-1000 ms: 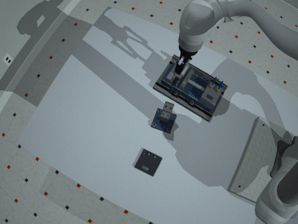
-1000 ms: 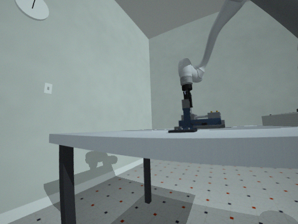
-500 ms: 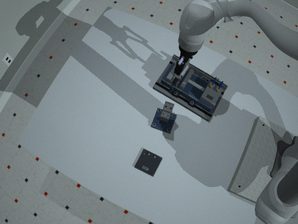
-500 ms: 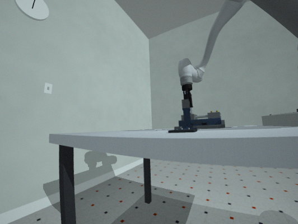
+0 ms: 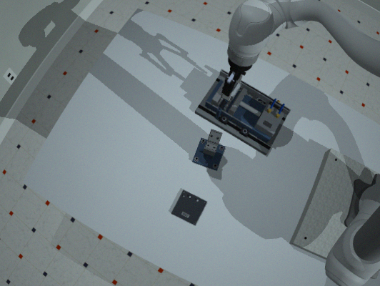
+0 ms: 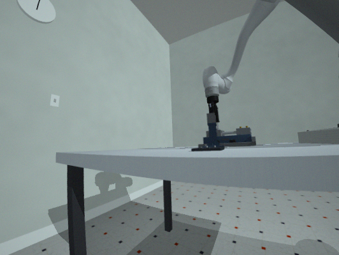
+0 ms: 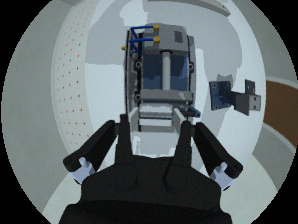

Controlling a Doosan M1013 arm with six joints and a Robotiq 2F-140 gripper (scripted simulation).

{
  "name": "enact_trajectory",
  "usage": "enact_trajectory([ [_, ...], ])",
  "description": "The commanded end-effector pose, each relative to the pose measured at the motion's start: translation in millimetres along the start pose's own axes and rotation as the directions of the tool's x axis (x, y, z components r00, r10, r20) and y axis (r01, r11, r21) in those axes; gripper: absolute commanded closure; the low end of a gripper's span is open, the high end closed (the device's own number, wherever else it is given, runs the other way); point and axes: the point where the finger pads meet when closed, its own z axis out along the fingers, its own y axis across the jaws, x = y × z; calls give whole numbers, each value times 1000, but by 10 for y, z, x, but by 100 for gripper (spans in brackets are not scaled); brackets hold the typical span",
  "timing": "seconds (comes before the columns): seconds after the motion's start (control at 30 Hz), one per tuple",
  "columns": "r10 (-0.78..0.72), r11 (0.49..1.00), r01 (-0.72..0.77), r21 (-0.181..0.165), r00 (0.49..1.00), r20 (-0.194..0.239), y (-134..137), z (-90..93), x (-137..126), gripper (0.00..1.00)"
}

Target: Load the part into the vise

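The vise (image 5: 243, 114) stands at the back of the table, its jaws apart. My gripper (image 5: 226, 101) reaches straight down into its left end; it also shows in the exterior view (image 6: 213, 122). In the wrist view the pale part (image 7: 156, 117) lies low between the jaws, between my fingers. The fingers stand a little apart from its sides, so the gripper is open. I cannot tell the slot's facing or whether the part touches the fixed jaw or the work stop. The dark infeed plate (image 5: 188, 207) lies bare near the table's front.
The V-block (image 5: 213, 143) on its blue base stands between the vise and the infeed plate, and shows in the wrist view (image 7: 236, 95). The air cylinder with blue hoses (image 5: 276, 105) sits at the vise's right end. A grey box (image 5: 321, 204) stands at the table's right.
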Motion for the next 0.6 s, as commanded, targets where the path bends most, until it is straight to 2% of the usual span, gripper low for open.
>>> enact_trajectory([
  [0.0, -3, 1000, 3, -7, 1000, 3, 27, -16, -28, 53],
  [0.57, -3, 1000, 3, -7, 1000, 3, 26, -71, -28, 53],
])
